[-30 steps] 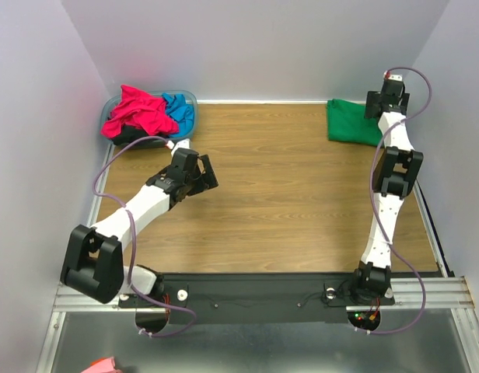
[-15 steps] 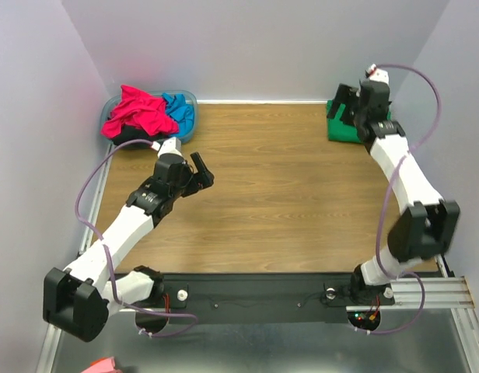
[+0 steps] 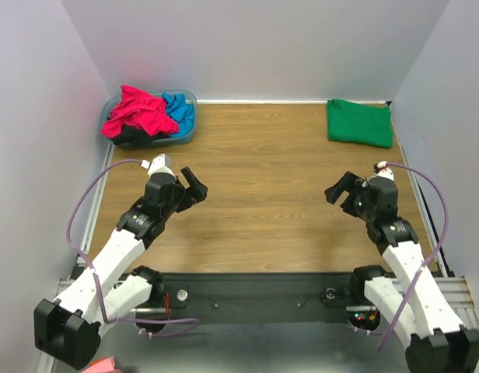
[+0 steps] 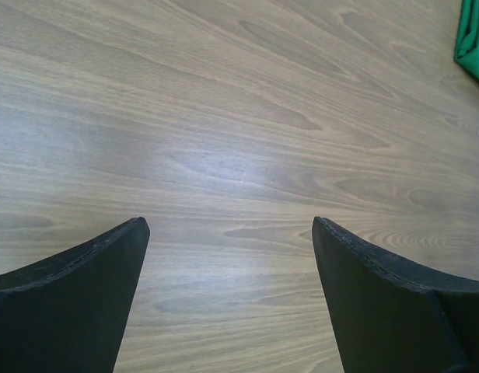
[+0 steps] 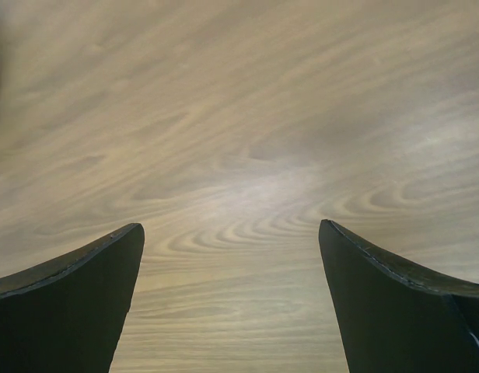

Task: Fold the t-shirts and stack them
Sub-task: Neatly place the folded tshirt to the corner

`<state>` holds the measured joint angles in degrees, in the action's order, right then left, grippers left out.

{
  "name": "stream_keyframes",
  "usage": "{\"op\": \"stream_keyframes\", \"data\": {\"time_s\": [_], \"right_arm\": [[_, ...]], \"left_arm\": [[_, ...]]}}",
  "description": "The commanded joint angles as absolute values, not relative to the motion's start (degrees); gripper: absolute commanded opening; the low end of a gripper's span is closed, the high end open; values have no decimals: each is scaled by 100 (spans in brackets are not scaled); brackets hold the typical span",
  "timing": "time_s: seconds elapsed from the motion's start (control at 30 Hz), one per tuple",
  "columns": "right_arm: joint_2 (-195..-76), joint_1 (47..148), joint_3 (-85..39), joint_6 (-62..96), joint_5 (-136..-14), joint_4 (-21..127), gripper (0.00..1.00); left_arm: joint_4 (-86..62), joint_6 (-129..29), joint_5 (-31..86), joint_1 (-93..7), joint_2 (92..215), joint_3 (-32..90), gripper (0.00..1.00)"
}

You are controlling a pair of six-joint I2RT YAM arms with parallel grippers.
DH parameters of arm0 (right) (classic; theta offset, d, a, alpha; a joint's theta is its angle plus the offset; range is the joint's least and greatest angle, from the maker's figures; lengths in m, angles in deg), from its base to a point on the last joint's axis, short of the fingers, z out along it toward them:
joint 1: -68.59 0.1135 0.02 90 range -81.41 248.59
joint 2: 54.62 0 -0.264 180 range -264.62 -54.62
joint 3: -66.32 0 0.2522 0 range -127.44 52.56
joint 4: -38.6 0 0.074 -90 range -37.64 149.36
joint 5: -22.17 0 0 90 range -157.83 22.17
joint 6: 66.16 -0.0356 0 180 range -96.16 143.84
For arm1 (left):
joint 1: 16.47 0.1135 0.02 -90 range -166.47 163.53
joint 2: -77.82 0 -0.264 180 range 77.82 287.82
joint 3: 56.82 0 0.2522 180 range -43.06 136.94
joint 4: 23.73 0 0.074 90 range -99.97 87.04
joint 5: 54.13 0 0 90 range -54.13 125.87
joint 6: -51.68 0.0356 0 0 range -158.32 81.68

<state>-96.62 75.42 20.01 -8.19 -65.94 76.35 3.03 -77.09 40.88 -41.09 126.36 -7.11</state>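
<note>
The folded green shirt (image 3: 359, 123) lies flat at the far right corner of the table (image 3: 270, 202). A pink shirt (image 3: 138, 110), a blue shirt (image 3: 180, 109) and a black shirt (image 3: 129, 137) are heaped in the basin (image 3: 190, 127) at the far left. The left gripper (image 3: 194, 186) and right gripper (image 3: 342, 190) hang over bare wood, jaws spread, holding nothing.

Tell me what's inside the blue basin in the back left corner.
A pink shirt heaped on top, a blue shirt to its right, and black cloth poking out under the pink at the near edge. Anything lower in the basin is covered.
</note>
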Motion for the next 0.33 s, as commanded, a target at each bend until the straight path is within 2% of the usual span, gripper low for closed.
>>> {"op": "stream_keyframes", "data": {"time_s": [0.0,0.3], "right_arm": [[-9207,7544,1890,-1035,-6968,7301,100],[-8934,7544,2136,-1017,-6449,7416,100]], "left_arm": [[207,-7805,4299,-4082,12397,-729,98],[331,-7963,4352,-4082,11896,-887,98]]}}
